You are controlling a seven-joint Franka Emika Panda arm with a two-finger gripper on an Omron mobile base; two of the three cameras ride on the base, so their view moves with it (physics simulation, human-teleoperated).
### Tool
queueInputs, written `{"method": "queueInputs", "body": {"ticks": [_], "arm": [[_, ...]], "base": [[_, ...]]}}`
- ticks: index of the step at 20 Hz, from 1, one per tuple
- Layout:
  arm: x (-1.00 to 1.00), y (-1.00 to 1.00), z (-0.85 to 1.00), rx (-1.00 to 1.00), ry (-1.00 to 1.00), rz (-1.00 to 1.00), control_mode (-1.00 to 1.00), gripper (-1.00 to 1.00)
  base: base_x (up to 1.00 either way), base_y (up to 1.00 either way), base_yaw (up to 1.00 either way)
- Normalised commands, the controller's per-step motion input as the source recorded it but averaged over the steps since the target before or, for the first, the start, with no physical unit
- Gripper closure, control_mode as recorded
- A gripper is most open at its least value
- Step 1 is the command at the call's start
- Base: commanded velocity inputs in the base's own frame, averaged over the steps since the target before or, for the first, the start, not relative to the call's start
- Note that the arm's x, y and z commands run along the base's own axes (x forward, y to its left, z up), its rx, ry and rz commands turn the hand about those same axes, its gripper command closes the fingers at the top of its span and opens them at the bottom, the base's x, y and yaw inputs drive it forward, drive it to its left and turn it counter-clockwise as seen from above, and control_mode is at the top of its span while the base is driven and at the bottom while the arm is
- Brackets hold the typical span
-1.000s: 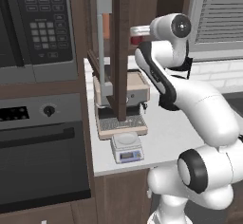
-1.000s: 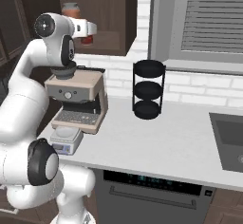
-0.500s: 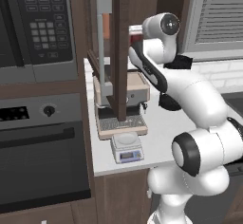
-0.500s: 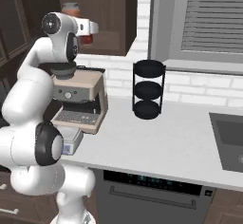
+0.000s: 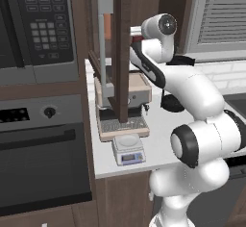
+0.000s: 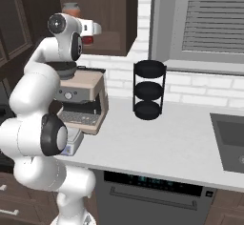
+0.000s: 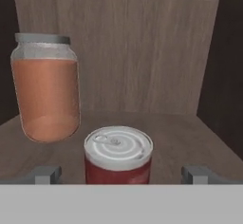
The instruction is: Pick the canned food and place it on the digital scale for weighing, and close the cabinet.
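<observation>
On the cabinet [image 7: 142, 52] shelf, canned food [image 7: 118, 155] beside jar [image 7: 46, 88].

A pale counter [image 6: 157, 138] runs beneath a white brick wall [image 6: 200, 88] and a window with closed grey blinds [image 6: 214, 21]; on that counter a black three-tier rack [image 6: 148, 89] stands near the wall, with a beige-and-steel espresso machine [image 6: 82, 100] to the left of the rack and a sink [image 6: 231, 140] sunk into the counter well to the right of it. Left of the counter's end a black microwave [image 5: 36, 26] sits above a black oven [image 5: 41, 154] in dark wood. A dishwasher panel [image 6: 152, 193] sits under the counter's front edge.
</observation>
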Motion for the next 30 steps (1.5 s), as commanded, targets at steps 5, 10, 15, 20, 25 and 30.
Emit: {"method": "queueInputs", "body": {"ticks": [5, 10, 15, 20, 25, 30], "arm": [[0.27, 0.00, -0.12, 0.00, 0.00, 0.00, -1.00, -1.00], [0.24, 0.06, -0.09, 0.00, 0.00, 0.00, -1.00, -1.00], [0.16, 0.11, -0.15, 0.00, 0.00, 0.00, -1.00, 1.00], [-0.01, 0.06, -0.06, 0.00, 0.00, 0.00, -1.00, 1.00], [-0.72, 0.08, 0.00, 0.01, -0.09, 0.00, -1.00, 1.00], [-1.00, 0.03, 0.00, 0.03, -0.17, 0.00, -1.00, 1.00]], "base": [[0.00, 0.00, 0.00], [0.00, 0.00, 0.00], [0.00, 0.00, 0.00], [0.00, 0.00, 0.00], [0.00, 0.00, 0.00], [0.00, 0.00, 0.00]]}}
